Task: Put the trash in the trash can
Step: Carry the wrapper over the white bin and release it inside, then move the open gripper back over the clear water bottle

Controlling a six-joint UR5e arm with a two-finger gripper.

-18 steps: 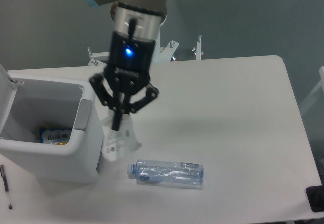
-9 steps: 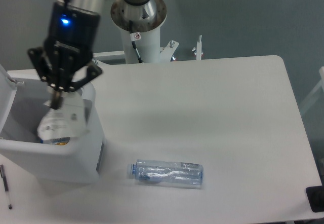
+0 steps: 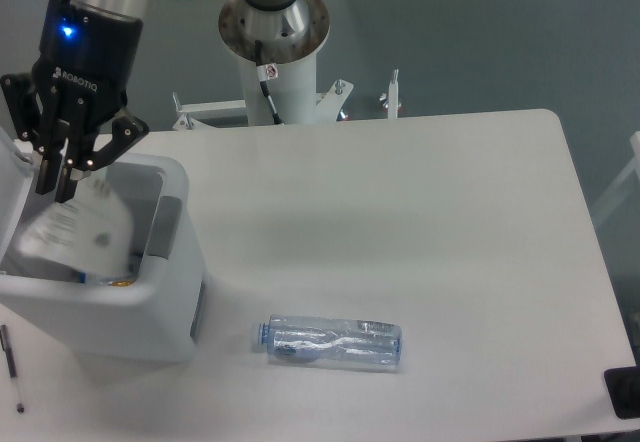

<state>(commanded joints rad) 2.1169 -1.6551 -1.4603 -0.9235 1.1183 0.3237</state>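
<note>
- Camera view: the gripper hangs over the trash can, fingers nearly together; whether they grip the wrapper I cannot tell.
- "ROBOTIQ" is printed on the gripper body.
- The wrapper, blurred, is at the can's opening.
- Since half a second ago, the gripper has shifted left.
- The bottle lies on the desk, right of the can.

wrapper: motion-blurred, lower left, at the opening of the trash can
trash can lid: cut off at left edge
</note>
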